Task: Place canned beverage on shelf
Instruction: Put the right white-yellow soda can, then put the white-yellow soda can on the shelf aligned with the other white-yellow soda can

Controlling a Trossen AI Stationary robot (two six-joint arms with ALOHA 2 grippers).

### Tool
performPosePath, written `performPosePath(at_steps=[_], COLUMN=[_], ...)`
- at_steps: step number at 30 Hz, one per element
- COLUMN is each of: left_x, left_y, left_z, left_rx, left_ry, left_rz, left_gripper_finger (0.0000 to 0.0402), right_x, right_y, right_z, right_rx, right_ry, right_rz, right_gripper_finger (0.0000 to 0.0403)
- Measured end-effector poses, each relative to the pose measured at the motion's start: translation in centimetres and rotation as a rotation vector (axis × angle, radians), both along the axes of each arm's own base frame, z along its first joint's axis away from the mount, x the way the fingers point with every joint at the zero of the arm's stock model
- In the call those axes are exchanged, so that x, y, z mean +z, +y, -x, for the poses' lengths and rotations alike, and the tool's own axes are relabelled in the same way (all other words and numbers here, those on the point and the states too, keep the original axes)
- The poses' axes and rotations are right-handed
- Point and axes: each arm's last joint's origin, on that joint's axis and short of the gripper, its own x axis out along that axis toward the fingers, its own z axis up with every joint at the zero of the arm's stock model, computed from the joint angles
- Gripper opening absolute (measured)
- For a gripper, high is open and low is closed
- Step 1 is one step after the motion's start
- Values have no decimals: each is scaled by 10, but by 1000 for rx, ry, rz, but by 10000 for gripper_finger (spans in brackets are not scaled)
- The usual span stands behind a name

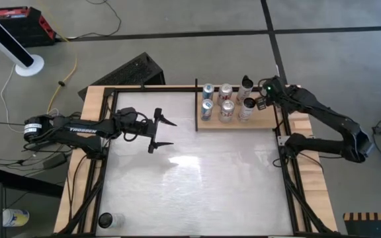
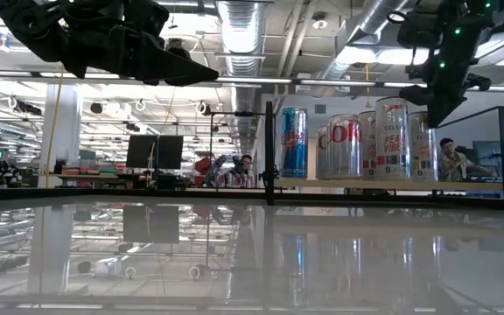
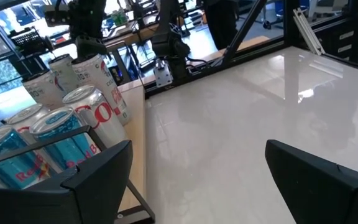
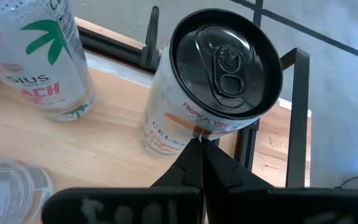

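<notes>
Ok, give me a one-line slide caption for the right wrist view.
Shut right gripper poised just above a Celsius Tropical Vibe can standing on the wooden shelf, beside a Celsius peach can.

tan wood shelf edged with black rails. blue-and-silver cans lettered in red; silver cans with big red lettering; white cans marked with a green palm leaf and pink-red print; one white can with orange-red text and a dark lid. glossy whitish table. black arms throughout.
</notes>
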Motion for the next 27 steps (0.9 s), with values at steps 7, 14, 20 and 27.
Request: performPosePath(at_steps=[7, 14, 20, 27], left_x=[1, 6, 11, 26], left_y=[0, 0, -10, -51], left_z=[0, 0, -3, -21], left_rx=[0, 6, 10, -73], left_ry=[-7, -50, -91, 223], left_rz=[1, 106, 275, 433], left_gripper_finger=[353, 353, 351, 346], right_x=[0, 23, 33, 34], right_y=[5, 32, 65, 101], right_z=[-2, -2, -10, -22], right_rx=[43, 131, 339, 595], right_ry=[-20, -63, -182, -204], right_rz=[-25, -67, -86, -113], right_gripper_finger=[18, 18, 18, 18])
